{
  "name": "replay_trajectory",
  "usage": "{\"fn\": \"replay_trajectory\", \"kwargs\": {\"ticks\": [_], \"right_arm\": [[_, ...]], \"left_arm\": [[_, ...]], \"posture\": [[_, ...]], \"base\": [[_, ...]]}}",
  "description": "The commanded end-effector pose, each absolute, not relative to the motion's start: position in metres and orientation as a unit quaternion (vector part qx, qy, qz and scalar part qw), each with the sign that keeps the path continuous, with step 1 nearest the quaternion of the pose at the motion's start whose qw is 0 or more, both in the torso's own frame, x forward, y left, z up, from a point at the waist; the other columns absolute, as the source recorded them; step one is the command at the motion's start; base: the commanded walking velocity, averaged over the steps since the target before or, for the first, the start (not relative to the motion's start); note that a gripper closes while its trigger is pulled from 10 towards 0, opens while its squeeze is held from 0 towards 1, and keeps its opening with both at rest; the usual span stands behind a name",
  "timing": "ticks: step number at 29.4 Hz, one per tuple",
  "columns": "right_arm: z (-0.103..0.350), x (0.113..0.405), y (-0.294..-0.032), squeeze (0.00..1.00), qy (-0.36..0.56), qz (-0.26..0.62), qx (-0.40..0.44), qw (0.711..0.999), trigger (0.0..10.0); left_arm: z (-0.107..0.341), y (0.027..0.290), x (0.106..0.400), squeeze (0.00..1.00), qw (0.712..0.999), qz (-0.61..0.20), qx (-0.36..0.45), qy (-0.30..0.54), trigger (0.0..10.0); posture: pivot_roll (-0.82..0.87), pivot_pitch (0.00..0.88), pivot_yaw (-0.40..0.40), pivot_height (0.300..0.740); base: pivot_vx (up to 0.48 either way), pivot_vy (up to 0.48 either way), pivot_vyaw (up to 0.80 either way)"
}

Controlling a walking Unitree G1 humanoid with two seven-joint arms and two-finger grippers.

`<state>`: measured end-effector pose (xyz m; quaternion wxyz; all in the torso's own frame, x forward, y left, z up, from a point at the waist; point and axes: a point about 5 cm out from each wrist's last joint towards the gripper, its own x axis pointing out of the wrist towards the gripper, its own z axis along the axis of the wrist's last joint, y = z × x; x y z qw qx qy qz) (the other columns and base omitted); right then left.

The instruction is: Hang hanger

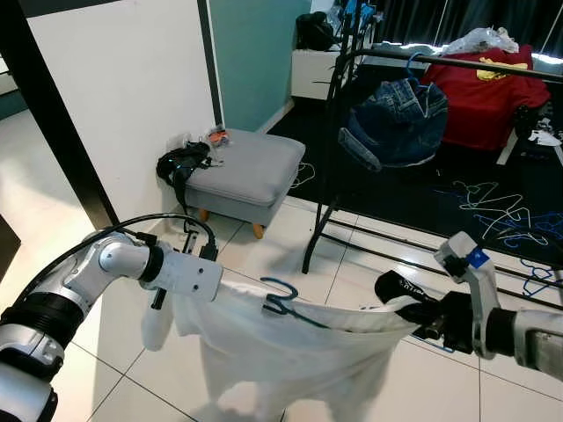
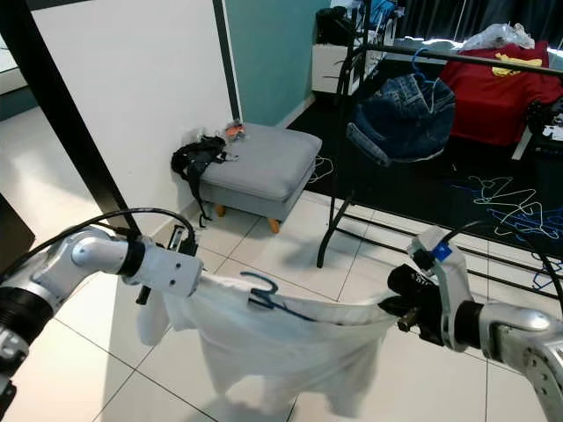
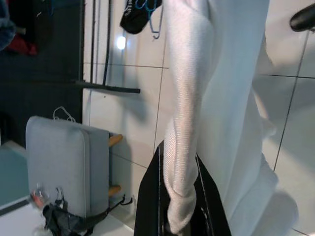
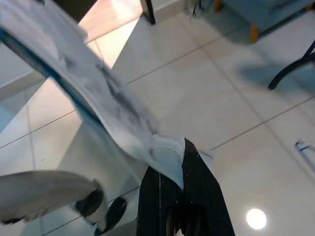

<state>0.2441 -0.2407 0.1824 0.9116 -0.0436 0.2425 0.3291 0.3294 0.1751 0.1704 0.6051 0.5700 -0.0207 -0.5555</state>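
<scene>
Both end effectors are clamped on a white shirt point(image 1: 290, 347), stretched between them above the floor: left end effector point(image 3: 179, 216) at one shoulder, right end effector point(image 4: 170, 172) at the other. Blue hanger point(image 1: 280, 299) mostly hidden inside; the hook and part of one arm show. Shirt hem cut off below.

Silver arms with black elbow bands; black cable loops over left forearm point(image 1: 132, 259); blue tag on right wrist point(image 1: 478, 258); black fingers.
</scene>
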Motion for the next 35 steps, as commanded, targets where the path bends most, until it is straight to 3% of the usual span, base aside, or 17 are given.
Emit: {"fn": "replay_trajectory", "kwargs": {"ticks": [1,10,14,19,23,24,35], "right_arm": [[0.181,0.246,-0.237,0.00,0.237,0.334,-0.047,0.911,0.0],[0.188,0.249,-0.210,0.00,0.206,0.394,-0.004,0.896,0.0],[0.199,0.247,-0.190,0.00,0.182,0.443,0.041,0.877,0.0],[0.198,0.247,-0.193,0.00,0.188,0.436,0.036,0.879,0.0],[0.197,0.248,-0.196,0.00,0.192,0.429,0.034,0.882,0.0],[0.194,0.248,-0.207,0.00,0.203,0.404,0.030,0.891,0.0],[0.190,0.249,-0.225,0.00,0.227,0.362,0.012,0.904,0.0]], "left_arm": [[0.171,0.172,0.329,0.00,0.593,-0.565,0.574,-0.022,10.0],[0.168,0.151,0.330,0.00,0.609,-0.573,0.546,-0.052,10.0],[0.172,0.143,0.345,0.00,0.659,-0.512,0.547,-0.059,10.0],[0.177,0.154,0.358,0.00,0.694,-0.447,0.564,-0.032,10.0],[0.178,0.158,0.360,0.00,0.698,-0.436,0.567,-0.024,10.0],[0.178,0.173,0.362,0.00,0.705,-0.418,0.573,0.000,10.0],[0.171,0.198,0.354,0.00,0.674,-0.425,0.603,0.052,10.0]], "posture": [[-0.01,0.045,0.037,0.740],[-0.01,0.045,0.034,0.740],[-0.01,0.042,0.034,0.740],[-0.01,0.042,0.033,0.740],[-0.01,0.042,0.033,0.740],[-0.01,0.042,0.033,0.740],[0.00,0.038,0.029,0.740]], "base": [[0.000,0.000,0.00],[0.000,0.000,0.00],[0.000,0.000,0.00],[0.000,0.000,0.00],[0.000,0.000,0.00],[0.000,0.000,0.00],[0.000,0.000,0.00]]}}
